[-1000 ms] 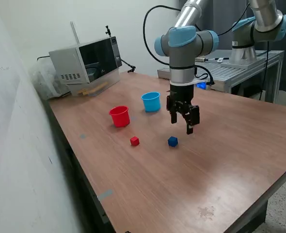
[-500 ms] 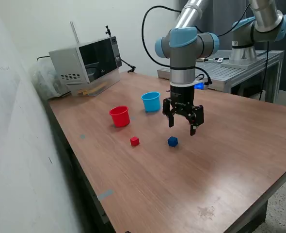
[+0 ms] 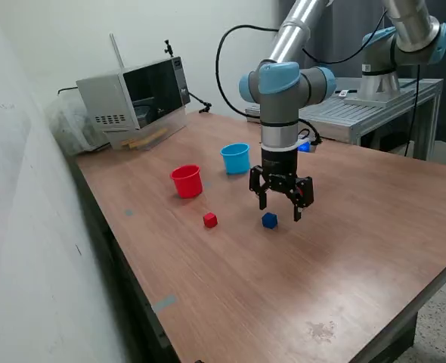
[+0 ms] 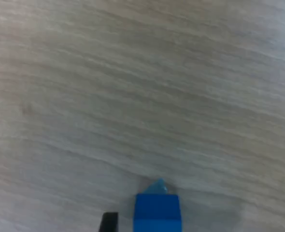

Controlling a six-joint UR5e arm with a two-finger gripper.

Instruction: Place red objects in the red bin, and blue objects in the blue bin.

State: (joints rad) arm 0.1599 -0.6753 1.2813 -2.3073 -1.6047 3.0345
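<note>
In the exterior view, the arm reaches down over the wooden table (image 3: pixel 344 249), and its hand (image 3: pixel 280 212) hangs just above the surface with the two fingers spread apart, gripping nothing. A blue cube (image 3: pixel 269 220) lies on the table right below the hand, roughly between the fingers. A red cube (image 3: pixel 210 220) sits on the table toward the exterior view's left of the blue one, apart from it. Farther back stand the red cup (image 3: pixel 187 181) and the light blue cup (image 3: pixel 236 158), both upright, near each other but not touching; what they hold cannot be seen. A grey microwave (image 3: pixel 134 98) stands at the far corner of the table.

In the wrist view, wood grain of the table (image 4: pixel 142 87) fills nearly the whole picture. The blue cube (image 4: pixel 157 212) lies on the wood at the picture's edge, one dark fingertip (image 4: pixel 109 223) showing on each side of it without touching.
</note>
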